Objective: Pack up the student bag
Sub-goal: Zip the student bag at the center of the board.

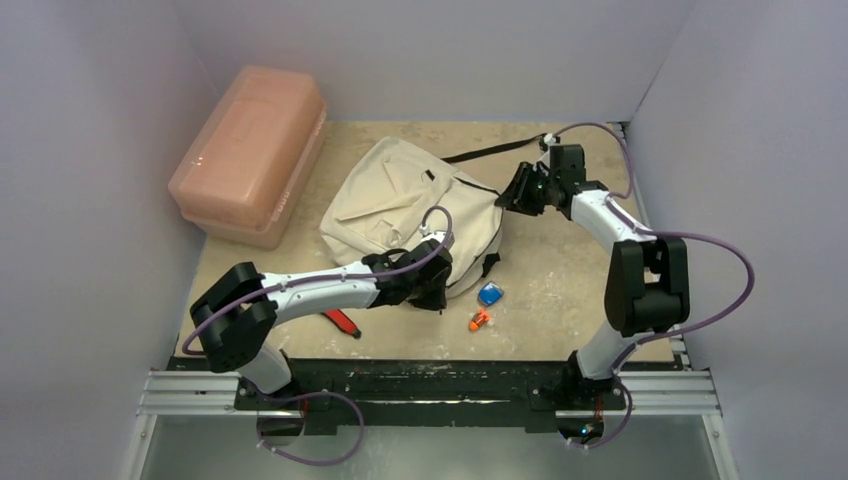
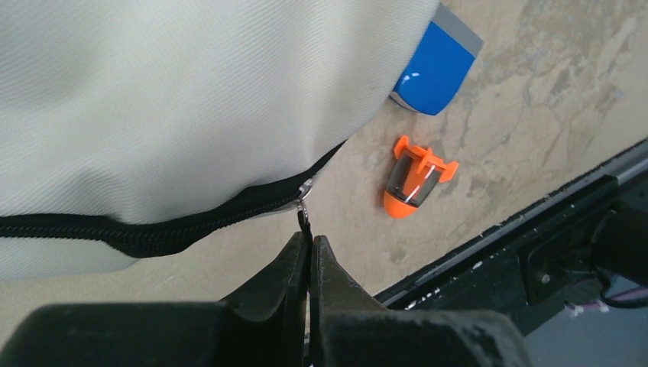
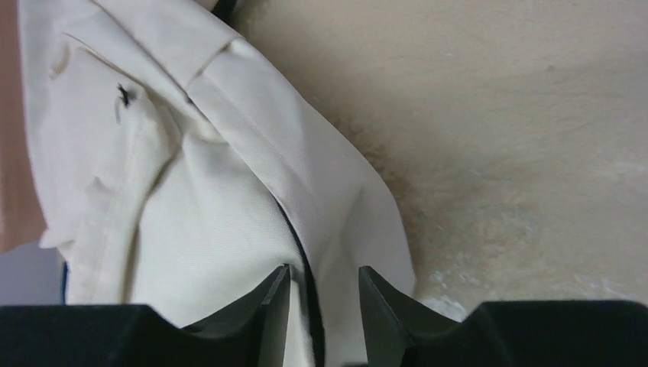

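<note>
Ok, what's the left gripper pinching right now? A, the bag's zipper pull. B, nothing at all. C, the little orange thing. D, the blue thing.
A: in the left wrist view the left gripper is shut on the zipper pull of the student bag, while the orange item and the blue item lie untouched on the table.
</note>
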Robot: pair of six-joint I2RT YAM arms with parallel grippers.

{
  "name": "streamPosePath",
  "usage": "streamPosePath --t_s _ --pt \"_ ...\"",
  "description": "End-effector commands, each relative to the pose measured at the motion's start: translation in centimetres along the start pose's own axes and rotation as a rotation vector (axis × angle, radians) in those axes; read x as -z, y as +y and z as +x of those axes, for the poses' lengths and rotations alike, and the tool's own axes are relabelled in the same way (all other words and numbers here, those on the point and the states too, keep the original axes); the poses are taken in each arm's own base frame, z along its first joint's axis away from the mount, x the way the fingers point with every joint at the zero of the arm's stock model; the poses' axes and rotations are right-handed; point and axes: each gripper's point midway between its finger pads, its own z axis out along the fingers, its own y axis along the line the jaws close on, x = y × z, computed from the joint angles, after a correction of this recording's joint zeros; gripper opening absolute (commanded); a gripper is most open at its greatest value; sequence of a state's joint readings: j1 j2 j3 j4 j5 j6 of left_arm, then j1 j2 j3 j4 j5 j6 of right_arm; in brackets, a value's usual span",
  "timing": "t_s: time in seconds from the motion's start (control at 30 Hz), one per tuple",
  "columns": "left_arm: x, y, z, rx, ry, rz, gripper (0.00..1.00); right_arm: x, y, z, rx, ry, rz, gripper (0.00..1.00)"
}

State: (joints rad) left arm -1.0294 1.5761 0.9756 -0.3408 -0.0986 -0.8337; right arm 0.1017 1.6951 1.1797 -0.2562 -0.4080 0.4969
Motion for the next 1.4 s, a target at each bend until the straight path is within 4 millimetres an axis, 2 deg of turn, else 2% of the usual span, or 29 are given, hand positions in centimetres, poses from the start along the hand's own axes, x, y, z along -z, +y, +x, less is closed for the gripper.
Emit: streamPosePath --t_s 0.0,0.07,0.17,0.3,0.33,0.4,0.53,0.6,0.67,0.77,0.8,1.07,1.2,1.37 --pt "2.1 -4.7 -1.6 -0.079 0.014 0.206 0.00 2.7 -1.7 1.6 0.067 -0.023 0.086 0.47" --pt "2.4 -5.5 -2.2 -0.083 0.001 0.232 0.00 4.0 -1.5 4.3 0.056 -0.012 0.052 0.52" --pt "2.7 -6.2 -2.4 -0.094 0.008 0.260 0.00 5.9 0.4 7.8 0.039 -0.004 -0.057 0.59" --pt "2.4 -6.4 -1.8 -0.099 0.044 0.287 0.00 6.3 5.2 12.8 -0.027 0.034 -0.253 0.65" --pt "2.4 -6.4 -1.7 -0.100 0.047 0.289 0.00 6.3 6.3 13.5 -0.046 0.030 -0.293 0.65" --pt "2.5 -6.2 -1.6 -0.104 0.054 0.290 0.00 6.1 7.2 14.3 -0.090 0.008 -0.340 0.65" --pt "2.6 -6.0 -1.5 -0.098 0.050 0.294 0.00 5.2 7.4 14.7 -0.130 0.016 -0.361 0.63" --pt "2.6 -5.7 -1.6 -0.087 0.045 0.287 0.00 4.7 7.2 14.5 -0.127 0.009 -0.348 0.57" --pt "2.5 -5.0 -1.7 -0.066 0.042 0.256 0.00 4.4 6.9 14.2 -0.130 -0.004 -0.335 0.40" --pt "2.2 -2.6 -1.8 -0.014 0.052 0.175 0.00 4.2 6.7 13.9 -0.149 -0.022 -0.321 0.04" --pt "2.2 -1.7 -1.8 0.007 0.053 0.144 0.00 4.1 6.6 13.8 -0.152 -0.021 -0.315 0.00" --pt "2.7 5.6 -1.6 0.090 0.027 -0.019 0.00 3.9 4.9 13.2 -0.166 -0.035 -0.264 0.00" --pt "2.8 8.5 -1.9 0.127 0.019 -0.061 0.00 3.9 4.4 13.1 -0.164 -0.040 -0.257 0.00" --pt "3.2 11.0 -1.7 0.153 0.029 -0.109 0.00 4.1 3.2 12.9 -0.189 -0.059 -0.237 0.00"
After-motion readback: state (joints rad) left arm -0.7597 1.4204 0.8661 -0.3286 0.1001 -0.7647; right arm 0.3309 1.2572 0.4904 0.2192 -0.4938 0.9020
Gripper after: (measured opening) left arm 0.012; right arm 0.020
